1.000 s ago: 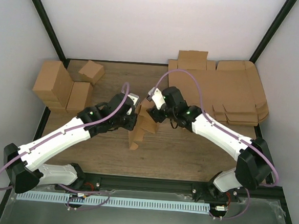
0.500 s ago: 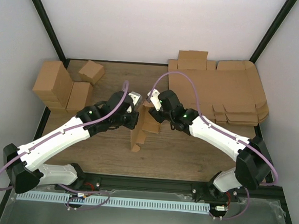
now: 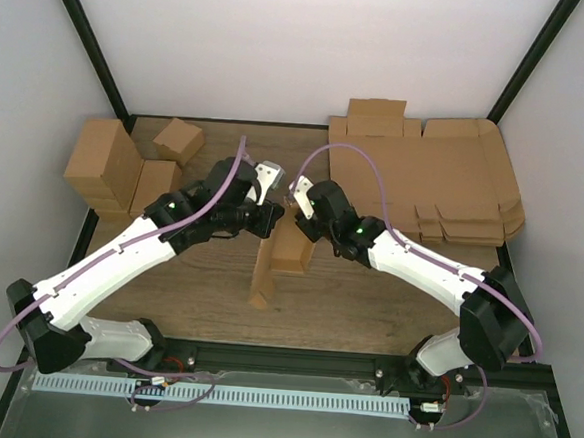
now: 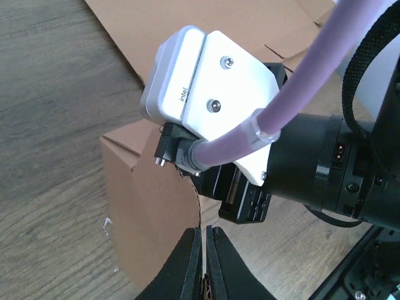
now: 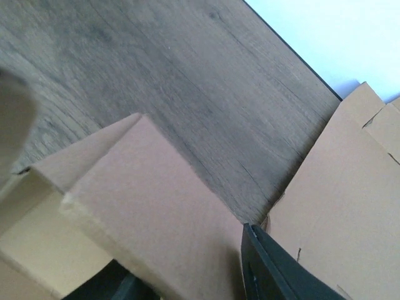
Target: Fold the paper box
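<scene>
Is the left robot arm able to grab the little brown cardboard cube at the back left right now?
Probably not yet. The left gripper is pinched shut on an edge of the brown paper box, so it must let go first. Otherwise the little cardboard cube looks near and unblocked.

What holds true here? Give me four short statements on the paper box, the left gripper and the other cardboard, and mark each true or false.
1. The left gripper is pinched shut on an edge of the paper box. True.
2. The pile of flat cardboard sheets lies at the far left of the table. False: it lies at the far right.
3. The blocky cardboard boxes stand at the far left. True.
4. The paper box rests on top of the flat pile. False: it stands on the wood in the middle of the table, apart from the pile.
</scene>
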Robot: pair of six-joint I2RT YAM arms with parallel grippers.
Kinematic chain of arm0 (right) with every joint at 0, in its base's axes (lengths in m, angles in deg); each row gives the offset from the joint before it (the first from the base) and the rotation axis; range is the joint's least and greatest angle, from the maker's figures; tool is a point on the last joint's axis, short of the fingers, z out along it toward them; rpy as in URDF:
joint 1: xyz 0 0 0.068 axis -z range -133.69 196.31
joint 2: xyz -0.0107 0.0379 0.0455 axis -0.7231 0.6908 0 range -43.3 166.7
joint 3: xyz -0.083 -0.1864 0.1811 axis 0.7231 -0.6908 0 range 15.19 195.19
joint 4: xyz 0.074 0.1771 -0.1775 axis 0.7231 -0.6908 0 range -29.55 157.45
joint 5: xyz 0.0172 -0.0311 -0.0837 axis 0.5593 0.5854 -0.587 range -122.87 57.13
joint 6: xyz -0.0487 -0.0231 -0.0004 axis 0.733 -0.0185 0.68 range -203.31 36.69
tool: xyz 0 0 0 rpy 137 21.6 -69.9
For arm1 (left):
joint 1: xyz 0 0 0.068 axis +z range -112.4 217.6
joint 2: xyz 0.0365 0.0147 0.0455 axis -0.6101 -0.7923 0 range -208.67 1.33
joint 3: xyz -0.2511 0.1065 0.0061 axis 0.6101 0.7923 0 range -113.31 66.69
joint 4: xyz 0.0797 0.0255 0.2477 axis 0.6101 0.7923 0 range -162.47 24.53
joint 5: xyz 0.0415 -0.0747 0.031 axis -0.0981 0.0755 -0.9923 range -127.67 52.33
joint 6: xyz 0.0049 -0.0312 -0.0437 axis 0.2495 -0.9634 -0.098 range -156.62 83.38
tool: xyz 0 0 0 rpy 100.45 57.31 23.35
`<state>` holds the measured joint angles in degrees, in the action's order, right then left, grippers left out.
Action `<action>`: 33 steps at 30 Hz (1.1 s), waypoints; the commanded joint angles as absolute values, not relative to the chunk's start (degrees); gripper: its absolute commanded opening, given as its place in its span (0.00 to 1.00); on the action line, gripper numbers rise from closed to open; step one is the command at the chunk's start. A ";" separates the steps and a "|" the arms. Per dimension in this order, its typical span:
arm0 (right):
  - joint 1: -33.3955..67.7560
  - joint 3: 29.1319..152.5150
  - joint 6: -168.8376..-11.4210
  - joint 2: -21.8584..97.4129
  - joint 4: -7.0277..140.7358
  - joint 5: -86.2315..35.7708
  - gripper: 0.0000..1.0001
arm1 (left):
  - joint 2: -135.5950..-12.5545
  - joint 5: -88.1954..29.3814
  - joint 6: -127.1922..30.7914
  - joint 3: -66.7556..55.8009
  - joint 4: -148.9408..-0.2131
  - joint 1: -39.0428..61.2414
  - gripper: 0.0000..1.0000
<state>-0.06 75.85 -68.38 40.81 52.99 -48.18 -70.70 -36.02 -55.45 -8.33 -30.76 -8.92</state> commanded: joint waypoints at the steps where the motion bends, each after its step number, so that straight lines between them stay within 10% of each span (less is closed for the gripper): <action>1: -0.63 74.74 -69.14 39.20 54.65 -48.62 0.34 | -71.70 -28.84 -55.87 -11.40 -33.84 -6.56 0.04; 7: -0.63 74.23 -73.02 38.25 54.05 -45.59 0.22 | -71.24 -20.93 -57.67 -11.84 -35.02 -1.06 0.10; 14: -0.55 74.51 -81.63 37.82 51.03 -41.32 0.18 | -68.92 -17.83 -57.37 -17.01 -32.60 0.91 0.88; 33: 4.82 57.18 -106.76 36.21 47.99 -14.46 0.21 | -61.60 -17.47 -58.99 -6.44 -26.40 14.13 1.00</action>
